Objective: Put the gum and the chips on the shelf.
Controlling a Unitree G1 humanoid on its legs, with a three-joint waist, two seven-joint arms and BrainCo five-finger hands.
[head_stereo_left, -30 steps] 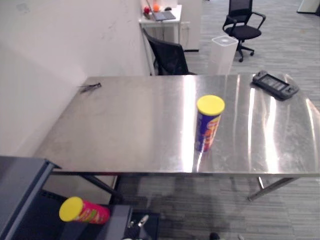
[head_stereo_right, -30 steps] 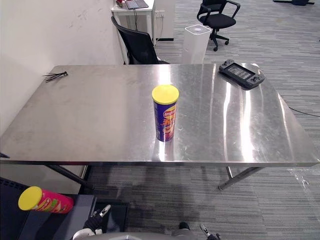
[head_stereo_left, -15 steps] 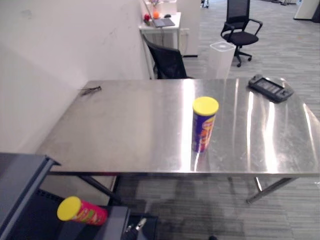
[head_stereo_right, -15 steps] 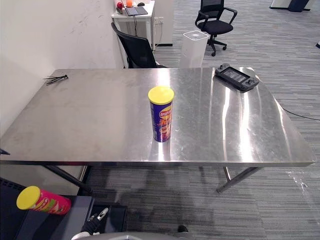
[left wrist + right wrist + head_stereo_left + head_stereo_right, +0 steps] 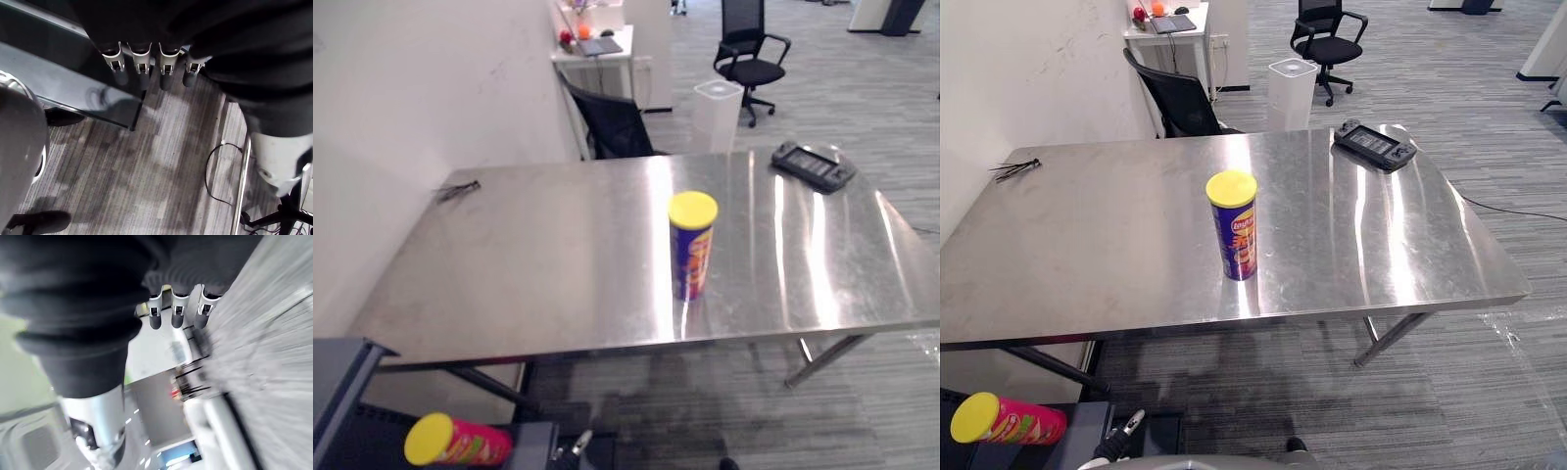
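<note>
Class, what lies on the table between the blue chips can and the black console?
Only bare tabletop between chips can and console, as the right eye view shows.

A black handheld console [image 5: 1374, 145] lies at the steel table [image 5: 1087, 255]'s far right corner; a white bin [image 5: 1291, 93] stands behind.

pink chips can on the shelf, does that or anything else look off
The pink can stands upright on the dark shelf, so it won't roll. The blue can stands upright on the steel table. Nothing looks spilled or damaged.
</note>
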